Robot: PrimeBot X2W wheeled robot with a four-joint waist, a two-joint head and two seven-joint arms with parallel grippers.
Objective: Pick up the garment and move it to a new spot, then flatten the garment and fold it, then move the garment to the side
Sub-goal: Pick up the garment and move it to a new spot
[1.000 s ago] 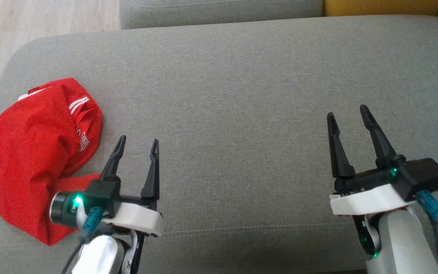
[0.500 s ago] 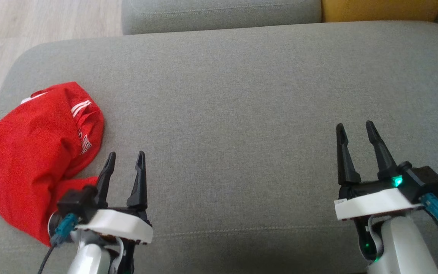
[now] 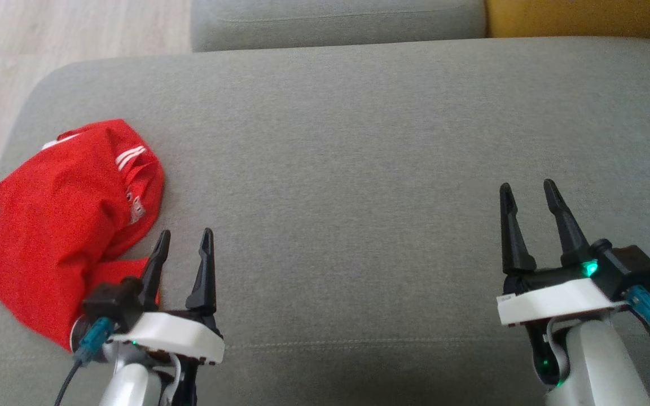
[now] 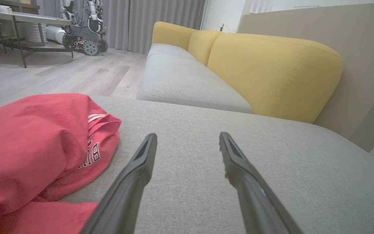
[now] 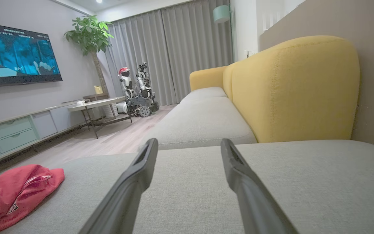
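The garment (image 3: 60,225) is a red shirt with white stripes and lettering, lying crumpled at the left end of the grey sofa cushion (image 3: 359,141). It also appears in the left wrist view as the garment (image 4: 34,143) and far left in the right wrist view as the garment (image 5: 11,191). My left gripper (image 3: 185,237) is open just right of the shirt's near edge, above the cushion, with nothing between its fingers. Far over on the right my right gripper (image 3: 528,188) hangs open and empty too.
A second grey seat cushion (image 3: 336,22) adjoins at the back, with yellow backrests (image 4: 271,71) behind. Wooden floor (image 3: 48,45) lies beyond the left edge. A TV (image 5: 15,55), low cabinet, side table, plant and another robot (image 5: 138,91) stand across the room.
My left gripper drew back toward me and turned at the wrist; my right gripper also pulled back slightly. The head camera shifted, sliding the scene a little. The garment lies as before.
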